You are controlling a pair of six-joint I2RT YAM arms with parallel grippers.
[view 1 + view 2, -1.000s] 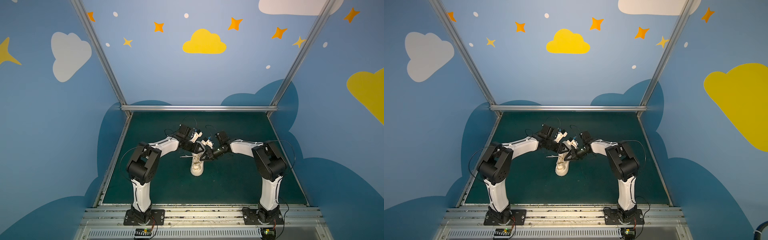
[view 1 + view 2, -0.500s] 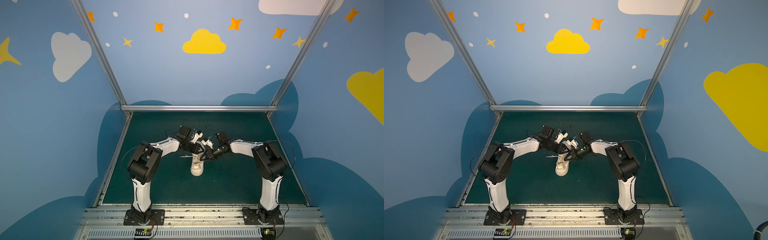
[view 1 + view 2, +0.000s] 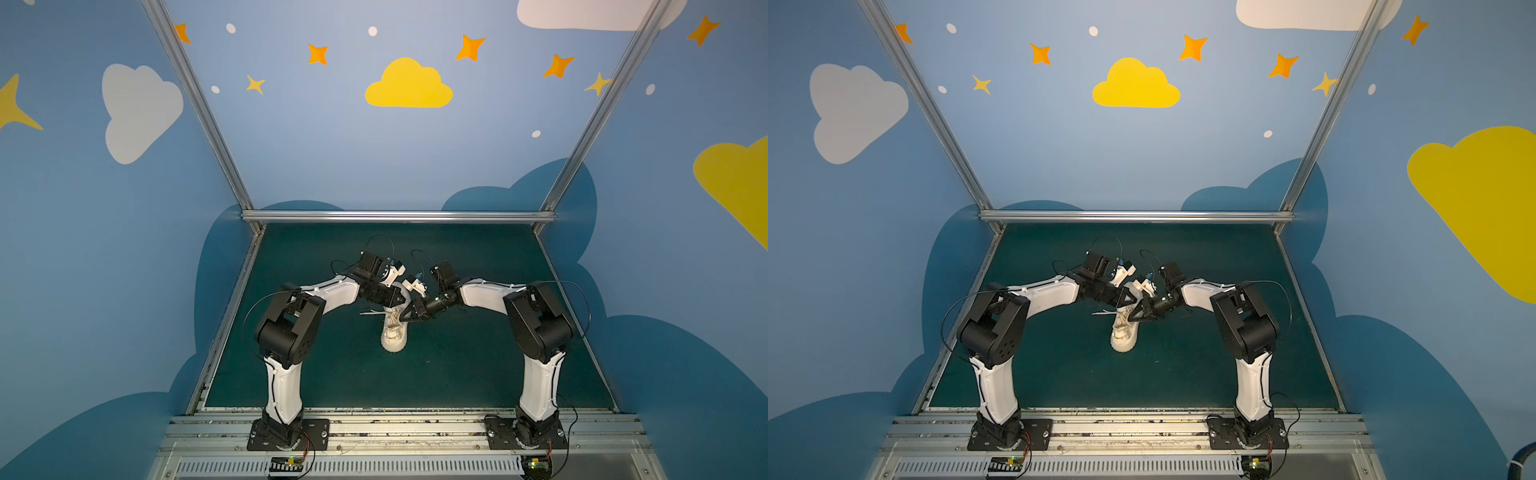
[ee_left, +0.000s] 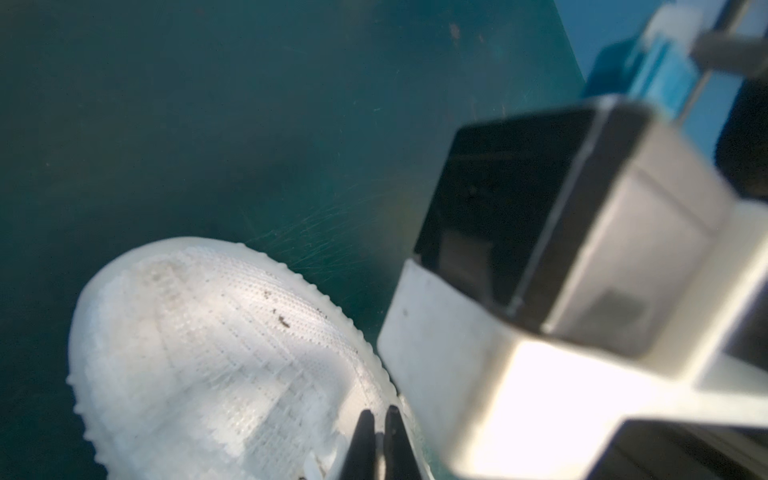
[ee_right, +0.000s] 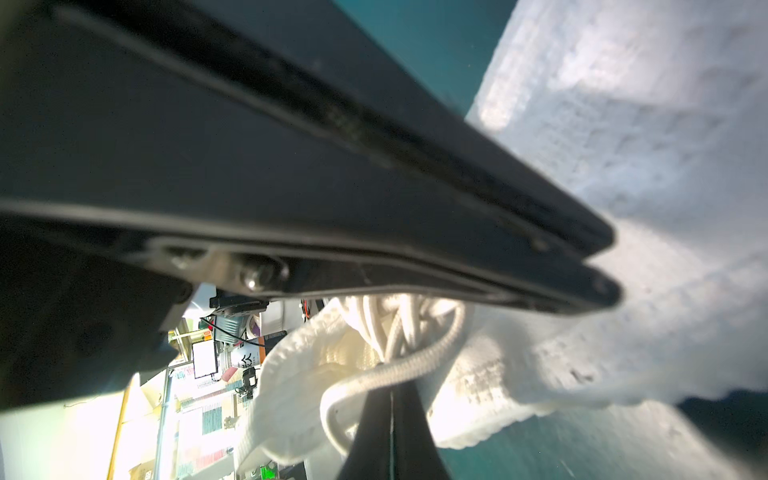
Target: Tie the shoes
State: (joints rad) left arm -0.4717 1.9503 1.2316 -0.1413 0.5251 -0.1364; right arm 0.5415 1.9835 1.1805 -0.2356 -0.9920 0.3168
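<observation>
- Sneaker (image 3: 394,334): cream knit upper, ribbed sole. It rests sole-down on the green mat (image 3: 311,353), toe away from the arm bases.
- Laces (image 5: 399,368): bunched over the sneaker's throat. One lace end (image 3: 368,313) trails onto the mat on the left arm's side of the sneaker.
- Right gripper (image 5: 390,415): clenched on a loop of the laces just above the sneaker's throat.
- Left gripper (image 4: 379,424): clenched, tips over the sneaker's upper, close beside the right gripper. Whether it pinches a lace cannot be told.
</observation>
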